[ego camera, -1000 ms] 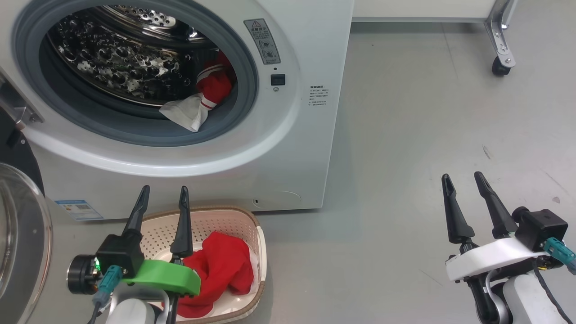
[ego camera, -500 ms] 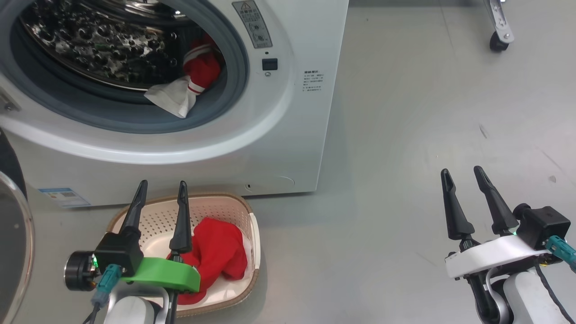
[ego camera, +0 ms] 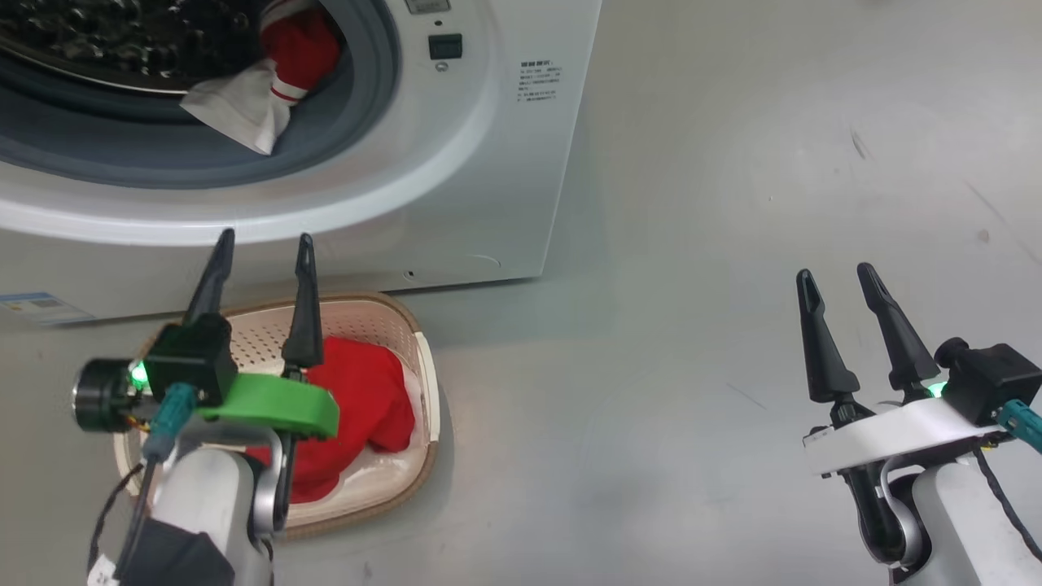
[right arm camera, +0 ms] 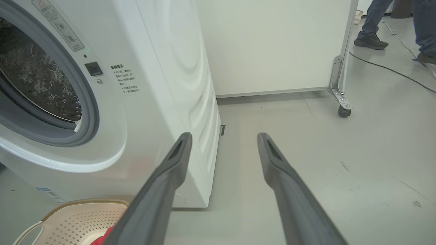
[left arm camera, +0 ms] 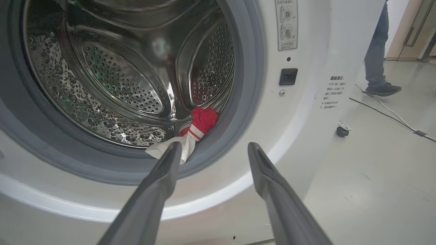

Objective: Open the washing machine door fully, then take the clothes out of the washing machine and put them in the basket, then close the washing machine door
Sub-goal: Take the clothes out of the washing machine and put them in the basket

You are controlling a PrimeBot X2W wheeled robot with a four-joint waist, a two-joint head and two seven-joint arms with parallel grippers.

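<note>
Left gripper (ego camera: 265, 235), right gripper (ego camera: 834, 271): splayed, empty

1. Washing machine (ego camera: 505, 179): smooth, glossy white casing.
2. Drum (left arm camera: 112, 85): shiny perforated metal, mirror-like.
3. Door seal (left arm camera: 250, 95): matt grey rubber.
4. Clothes (ego camera: 366, 399): soft red cloth, matt.
5. Basket (ego camera: 366, 319): cream perforated plastic, brown woven-look rim.
6. Floor (ego camera: 692, 366): smooth grey, faint sheen.
</note>
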